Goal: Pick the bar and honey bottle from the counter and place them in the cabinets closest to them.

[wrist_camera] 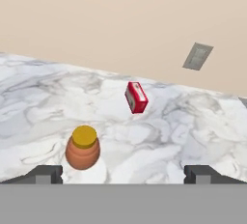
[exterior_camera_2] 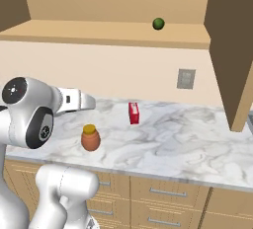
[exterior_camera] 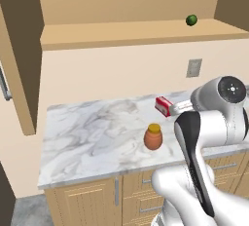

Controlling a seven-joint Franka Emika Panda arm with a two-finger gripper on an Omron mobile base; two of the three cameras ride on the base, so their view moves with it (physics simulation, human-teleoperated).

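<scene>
My white arm (exterior_camera: 204, 137) rises at the lower right. The honey bottle (exterior_camera: 153, 137) stands upright on the counter (exterior_camera: 87, 137), just beside my arm. A red box (exterior_camera: 163, 106) lies behind it. A green ball (exterior_camera: 191, 20) sits on the cabinets (exterior_camera: 121, 32) shelf.

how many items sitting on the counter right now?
2. The honey bottle stands near the counter's front edge; the red box stands farther back toward the wall. The robot's arm blocks part of the counter, so more could be hidden.
</scene>
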